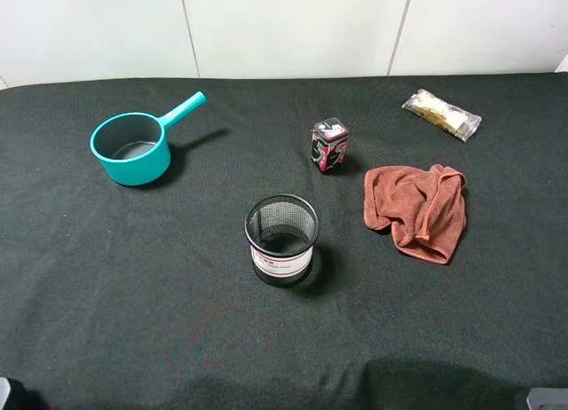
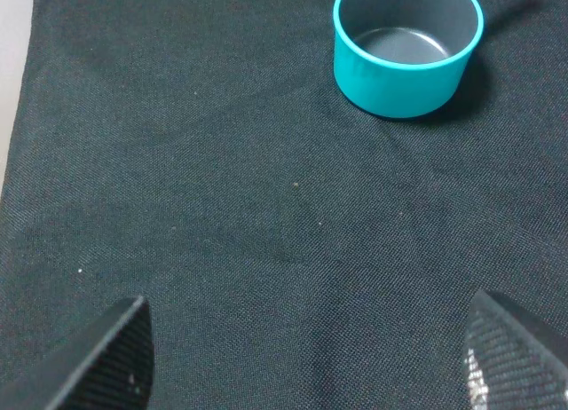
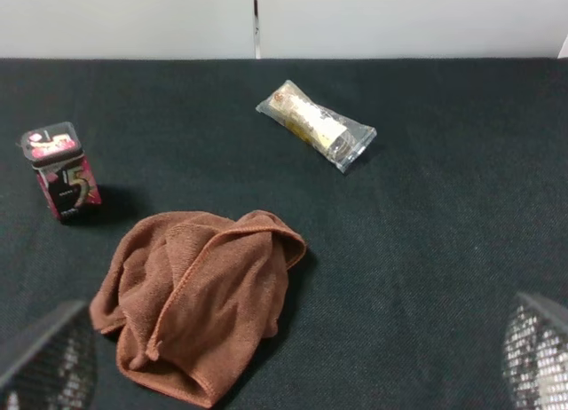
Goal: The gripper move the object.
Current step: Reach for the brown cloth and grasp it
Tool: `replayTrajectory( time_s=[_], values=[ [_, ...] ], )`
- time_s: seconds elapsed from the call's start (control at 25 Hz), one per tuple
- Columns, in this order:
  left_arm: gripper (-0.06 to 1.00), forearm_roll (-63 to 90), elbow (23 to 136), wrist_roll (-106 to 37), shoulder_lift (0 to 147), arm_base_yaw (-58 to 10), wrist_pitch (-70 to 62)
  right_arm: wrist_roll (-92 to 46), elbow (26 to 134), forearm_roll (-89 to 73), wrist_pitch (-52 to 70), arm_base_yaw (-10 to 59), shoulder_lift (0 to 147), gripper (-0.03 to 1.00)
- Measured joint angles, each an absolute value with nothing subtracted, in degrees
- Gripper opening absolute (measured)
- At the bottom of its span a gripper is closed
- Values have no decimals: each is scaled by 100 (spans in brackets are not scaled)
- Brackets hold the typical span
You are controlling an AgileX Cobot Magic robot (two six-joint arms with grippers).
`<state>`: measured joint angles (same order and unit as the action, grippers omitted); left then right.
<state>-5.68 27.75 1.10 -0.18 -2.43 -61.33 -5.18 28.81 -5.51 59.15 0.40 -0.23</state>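
One wrinkled, rust-red rag point(image 1: 417, 210) lies bunched on the black cloth point(image 1: 133, 303), right of one mesh cup point(image 1: 281, 239), near one box point(image 1: 329, 145) and one packet point(image 1: 441, 114). One teal pot point(image 1: 131, 148) sits far left. The left gripper point(image 2: 311, 296) and right gripper point(image 3: 302, 303) both have their fingers spread and empty.

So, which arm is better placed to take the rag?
Right. The rag lies just ahead of the right gripper, jaws open; the left gripper faces only the pot.

Rag point(image 1: 415, 210): rust-red terry cloth, wrinkled, loosely folded over itself, lying flat on the black bench point(image 1: 177, 321), right of centre. Right gripper point(image 3: 291, 357): dark, two-fingered; jaws spread wide, empty, nearer than the rag, apart from it.
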Motion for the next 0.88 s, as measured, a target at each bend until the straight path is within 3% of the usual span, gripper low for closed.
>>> replayTrajectory(
  time_s=[0.36,0.88],
  values=[
    [71,-568,2775,110,-18,-243,-6133,-406,2881,-459,5915,40,175,69],
    [71,-568,2775,110,-18,-243,-6133,-576,3840,-402,5344,40,2957,69]
  ],
)
